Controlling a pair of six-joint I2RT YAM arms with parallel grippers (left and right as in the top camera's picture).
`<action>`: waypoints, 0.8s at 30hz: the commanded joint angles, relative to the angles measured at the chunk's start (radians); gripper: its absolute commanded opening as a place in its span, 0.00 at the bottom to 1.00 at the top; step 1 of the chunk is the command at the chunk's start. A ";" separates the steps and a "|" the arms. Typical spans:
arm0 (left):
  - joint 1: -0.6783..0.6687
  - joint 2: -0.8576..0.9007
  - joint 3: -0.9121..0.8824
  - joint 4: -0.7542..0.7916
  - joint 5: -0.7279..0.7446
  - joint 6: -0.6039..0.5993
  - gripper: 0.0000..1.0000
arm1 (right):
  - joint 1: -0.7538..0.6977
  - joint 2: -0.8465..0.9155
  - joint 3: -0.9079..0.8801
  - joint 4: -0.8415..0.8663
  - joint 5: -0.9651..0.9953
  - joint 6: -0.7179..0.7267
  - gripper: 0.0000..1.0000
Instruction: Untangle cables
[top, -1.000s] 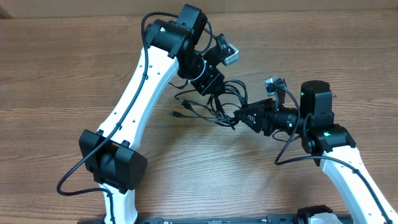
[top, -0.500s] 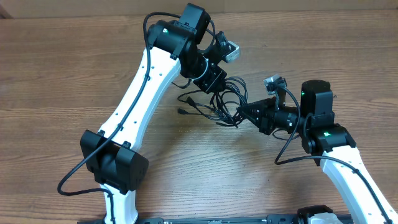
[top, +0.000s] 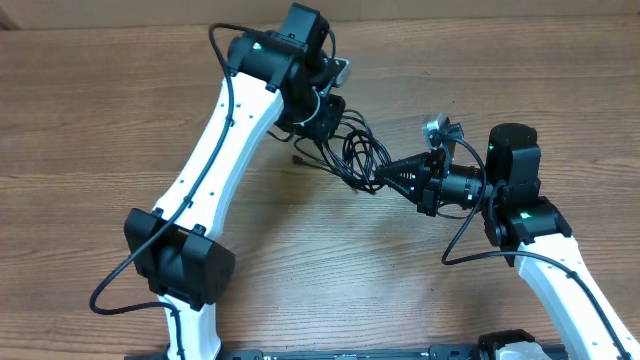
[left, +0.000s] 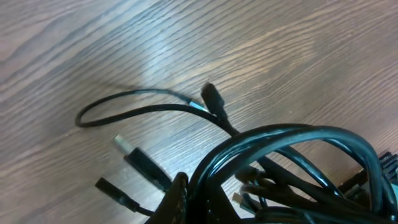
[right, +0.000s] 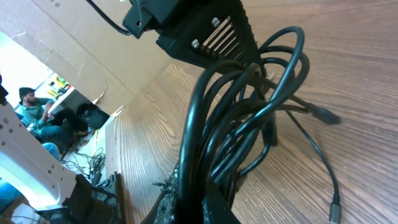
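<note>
Pincer check: right pincer (top: 384, 178) is clamped on the cables (top: 358, 152) — the wrist view shows black loops running straight down between its fingers (right: 163, 202). The left pincer (top: 327, 118) appears closed on the same bundle from the far side, its tips mostly hidden. The bundle sits mid-worktop (top: 100, 110), nearer the far edge — loose plug ends (left: 127, 146) hang above the wood.
</note>
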 joint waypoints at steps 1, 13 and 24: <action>0.068 0.002 0.006 -0.005 -0.104 -0.055 0.05 | 0.004 -0.015 0.027 0.018 -0.068 0.006 0.04; 0.132 0.002 0.006 -0.030 -0.104 -0.108 0.05 | 0.004 -0.015 0.027 0.061 0.017 0.081 0.04; 0.157 0.002 0.006 -0.047 -0.156 -0.161 0.04 | 0.005 -0.015 0.027 -0.110 0.552 0.388 0.04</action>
